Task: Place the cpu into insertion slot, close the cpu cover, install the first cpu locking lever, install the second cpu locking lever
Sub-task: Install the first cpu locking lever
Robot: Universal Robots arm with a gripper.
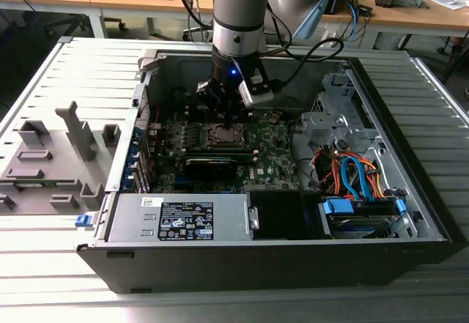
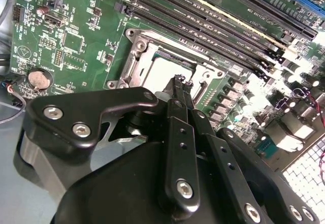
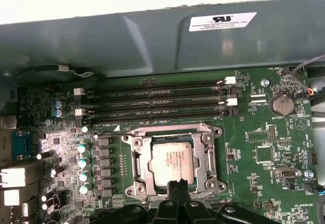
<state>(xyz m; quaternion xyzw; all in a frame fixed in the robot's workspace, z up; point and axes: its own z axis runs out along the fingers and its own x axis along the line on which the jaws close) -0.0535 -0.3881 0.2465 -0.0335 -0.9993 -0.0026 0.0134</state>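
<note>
Over the insertion slot [image 3: 172, 160], gripper [image 3: 177, 185] hung, jaws closed empty; cpu [image 3: 172, 162] seated, cpu cover [image 3: 140, 163] down.

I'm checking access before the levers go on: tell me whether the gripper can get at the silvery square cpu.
Probably yes: the gripper hangs at the silvery square cpu's edge, its face bare within the dull silver cpu cover.
</note>
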